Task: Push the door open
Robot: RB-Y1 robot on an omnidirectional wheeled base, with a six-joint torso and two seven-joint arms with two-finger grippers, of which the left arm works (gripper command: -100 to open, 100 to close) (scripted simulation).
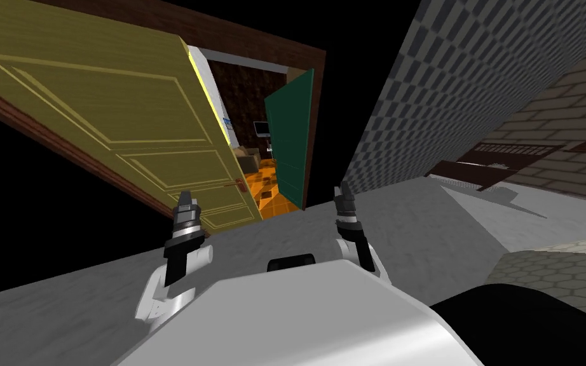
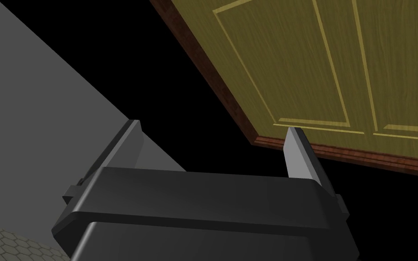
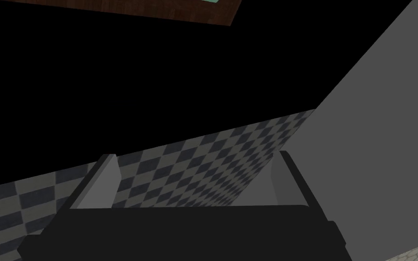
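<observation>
The olive-yellow panelled door [image 1: 114, 121] stands ahead and to my left, partly open. Its free edge, with a small reddish handle [image 1: 241, 185] low on it, is clear of the dark brown frame [image 1: 260, 44]. Through the gap I see an orange tiled floor [image 1: 266, 187] and, further in, a green door [image 1: 290, 136] that is also ajar.

The left gripper [image 1: 185, 198] is raised in front of the yellow door's lower part, near the handle side. In the left wrist view its two fingers [image 2: 296, 152] stand wide apart with nothing between them. One fingertip lines up with the brown strip along the door's edge, but I cannot tell whether it touches the door or hangs just short of it.

The right gripper [image 1: 342, 194] is held up on my other side, level with the left one and well apart from it. It sits in front of the foot of the checkered grey wall [image 1: 425, 95]. Its jaws are spread just as wide and are empty.

Grey floor [image 1: 425, 229] runs under both arms. A black area [image 1: 31, 210] lies past the door frame on the left.
</observation>
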